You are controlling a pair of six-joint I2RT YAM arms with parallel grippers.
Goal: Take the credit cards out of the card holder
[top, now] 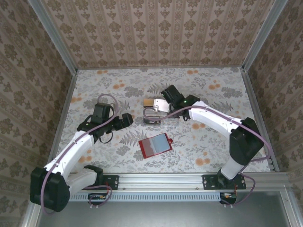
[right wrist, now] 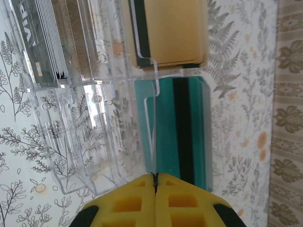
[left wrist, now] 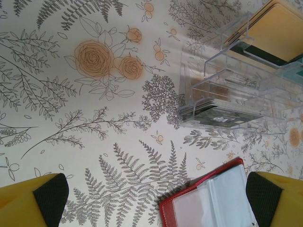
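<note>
Where you hold the left gripper (left wrist: 154, 196): spread, empty.
Right gripper (right wrist: 155, 187): pressed together at the tray (right wrist: 80, 156) wall; you cannot tell if it nips anything.
Holder (top: 155, 145): open on the table, near, inward of the left gripper; long axis roughly across the table.
Nearer arm: about even; the left is free.
Count: one holder, one tray, a grey stack (right wrist: 42, 42), a tan stack (right wrist: 165, 33), a teal card (right wrist: 182, 127).

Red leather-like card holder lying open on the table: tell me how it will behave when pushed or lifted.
The red leather-like card holder lies thin and flat, so it probably slides rather than tips. Its clear plastic sleeves look glossy, so likely slippery to pinch. Lifted by one edge, the open cover would probably flop.
</note>
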